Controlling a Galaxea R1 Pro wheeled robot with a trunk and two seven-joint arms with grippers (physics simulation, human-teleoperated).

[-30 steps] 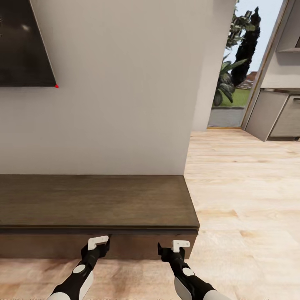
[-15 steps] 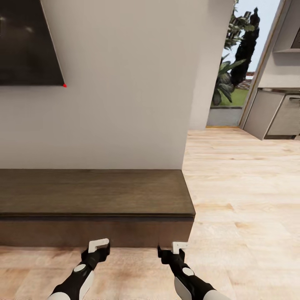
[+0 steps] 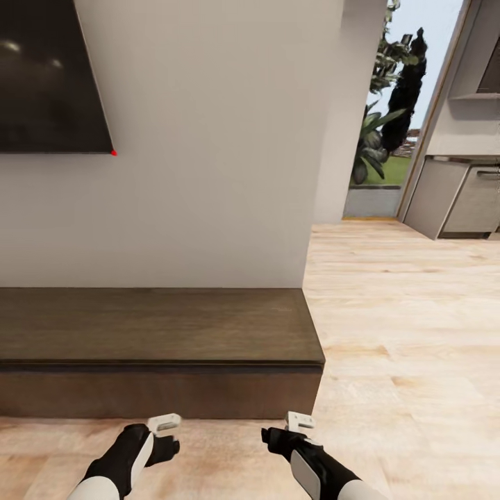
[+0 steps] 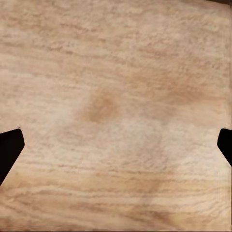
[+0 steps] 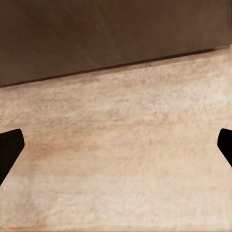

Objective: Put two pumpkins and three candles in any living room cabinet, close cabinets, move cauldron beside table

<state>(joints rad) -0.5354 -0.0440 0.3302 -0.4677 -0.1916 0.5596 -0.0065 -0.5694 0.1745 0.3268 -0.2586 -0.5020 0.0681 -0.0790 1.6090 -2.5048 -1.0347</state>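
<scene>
The low dark-brown wooden cabinet [image 3: 160,326] stands against the white wall, its front shut and its flat top bare. My left gripper [image 3: 165,423] and right gripper [image 3: 295,423] hang low over the floor just in front of it, both open and empty. In the left wrist view the open gripper [image 4: 116,150] has bare floorboards between its dark fingertips [image 4: 9,150]. Between the open fingers of the right gripper [image 5: 116,150], the right wrist view takes in the cabinet front [image 5: 96,34] and the floor below it. Pumpkins, candles, cauldron and table are out of view.
A dark TV screen [image 3: 48,76] hangs on the wall above the cabinet. Light wooden floor [image 3: 417,333] stretches to the right, past the wall's corner. At the far right are a glass door onto a garden [image 3: 389,132] and grey kitchen units [image 3: 465,201].
The whole view has shifted, so the camera moved; the cabinet now sits slightly farther off. Both arms have drawn back and lower, off the cabinet front and over the floor.
</scene>
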